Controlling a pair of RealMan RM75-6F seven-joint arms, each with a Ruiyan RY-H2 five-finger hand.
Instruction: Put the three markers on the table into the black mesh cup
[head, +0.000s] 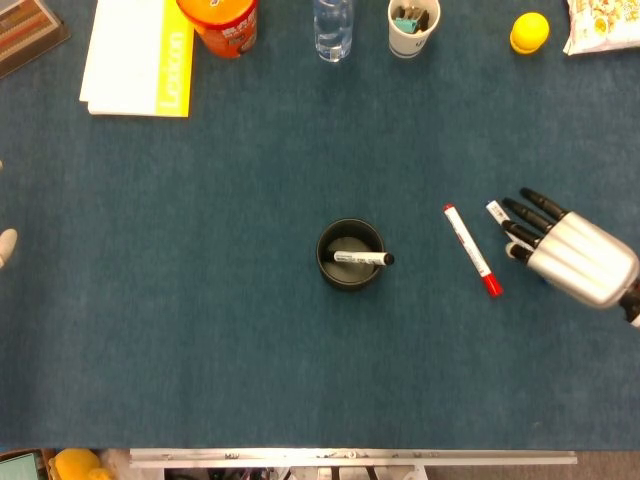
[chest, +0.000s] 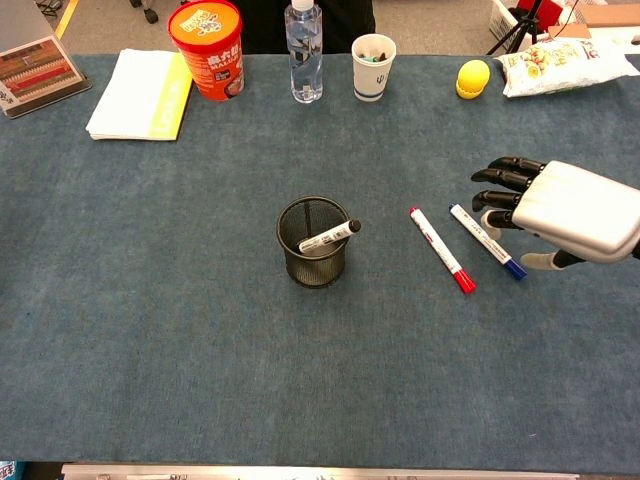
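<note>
The black mesh cup (head: 350, 255) (chest: 313, 243) stands mid-table with a black marker (head: 362, 258) (chest: 330, 236) leaning inside it. To its right a red marker (head: 471, 250) (chest: 441, 249) and a blue marker (chest: 487, 241) lie flat, side by side. My right hand (head: 565, 250) (chest: 560, 210) hovers over the blue marker's far-right side with fingers stretched out and apart, holding nothing. In the head view it hides most of the blue marker (head: 495, 211). Of my left hand (head: 5, 245) only a pale fingertip shows at the left edge, with nothing in it.
Along the far edge stand a white and yellow booklet (chest: 140, 92), an orange tub (chest: 207, 48), a water bottle (chest: 305, 55), a paper cup (chest: 373, 66), a yellow ball (chest: 472, 78) and a snack bag (chest: 560, 65).
</note>
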